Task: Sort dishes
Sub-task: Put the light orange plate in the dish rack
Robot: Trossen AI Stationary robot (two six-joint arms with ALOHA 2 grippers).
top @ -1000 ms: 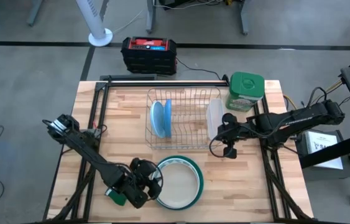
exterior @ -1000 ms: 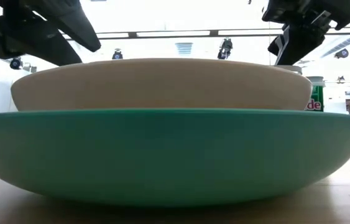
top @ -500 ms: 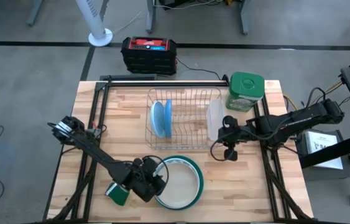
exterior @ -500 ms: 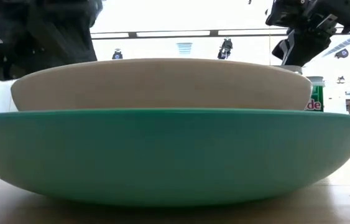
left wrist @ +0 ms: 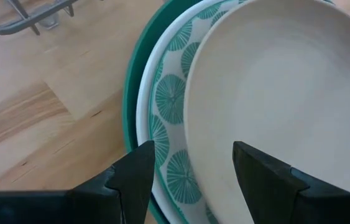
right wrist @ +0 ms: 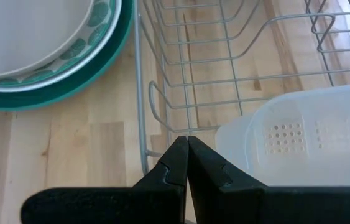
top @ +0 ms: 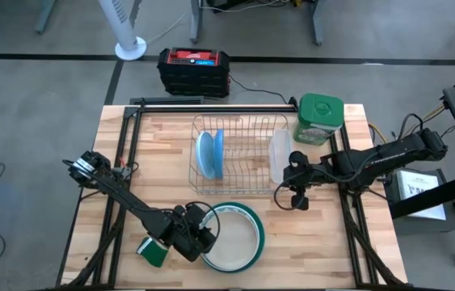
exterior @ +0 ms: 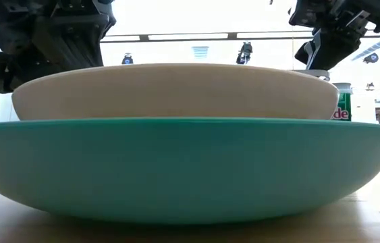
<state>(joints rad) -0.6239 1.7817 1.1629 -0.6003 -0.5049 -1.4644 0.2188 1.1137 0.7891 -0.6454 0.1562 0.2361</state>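
Left gripper [top: 199,234], seen from above, hovers at the nine o'clock edge of the teal-rimmed plate [top: 250,220] near the table's six o'clock side, fingers half open and empty. A cream plate [top: 231,237] sits inside it. At twelve o'clock, a wire rack [top: 239,123] holds a light blue plate [top: 204,153] upright. Right gripper [top: 297,199] hangs at three o'clock, fingers pressed together, holding nothing.

Low view: the cream plate [exterior: 176,91] rests in the teal-rimmed plate [exterior: 183,169], filling the frame.

Left wrist view: open fingers [left wrist: 137,177] straddle the cream plate's [left wrist: 274,93] rim.

Right wrist view: closed fingertips [right wrist: 178,165] sit beside the rack [right wrist: 224,62].
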